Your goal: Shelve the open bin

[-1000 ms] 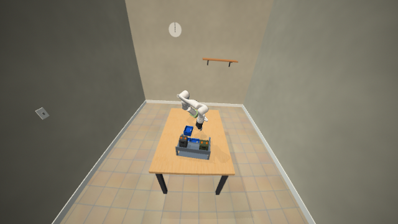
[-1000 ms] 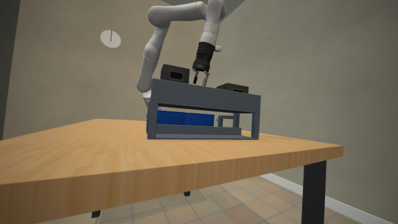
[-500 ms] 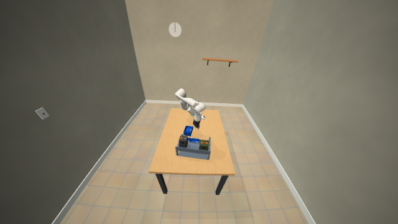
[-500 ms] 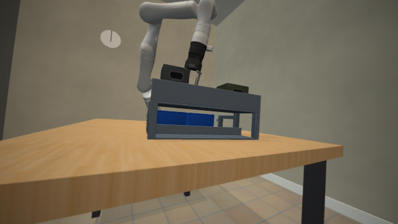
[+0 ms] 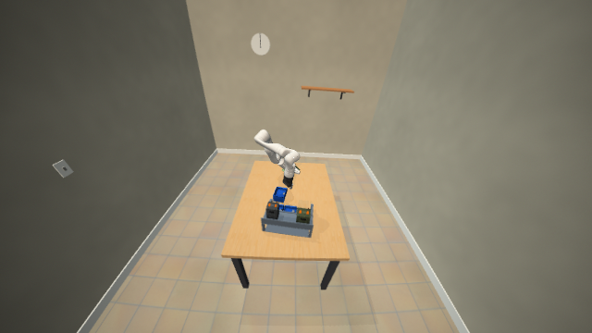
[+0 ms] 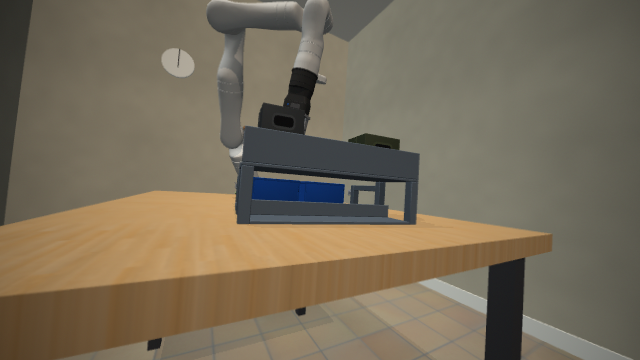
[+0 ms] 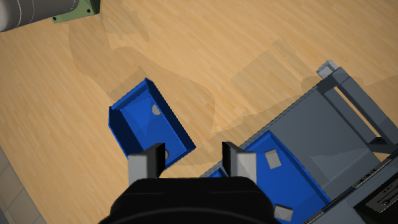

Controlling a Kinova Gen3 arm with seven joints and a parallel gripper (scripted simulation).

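The open blue bin [image 5: 279,194] [image 7: 142,120] stands on the table beside the shelf's robot side. In the wrist view one grey part [image 7: 156,109] lies in it, and another is partly behind a finger. My gripper [image 5: 289,187] [image 7: 193,154] is open and empty, above the table between bin and shelf; its left finger overlaps the bin in the wrist view. The grey shelf [image 6: 330,152] [image 7: 310,125] holds two blue bins side by side, one [image 6: 324,192] [image 7: 300,187] with grey parts. Bare deck lies between this bin and the shelf's end frame. The bins' far ends are hidden by the top board.
A dark grey box [image 5: 272,211] [image 6: 283,119] and a green box [image 5: 303,215] [image 6: 382,142] stand on the shelf's top board, close to my arm's working space. The end frame [image 7: 362,107] rises at the shelf's side. The robot's base is at the wrist view's upper left.
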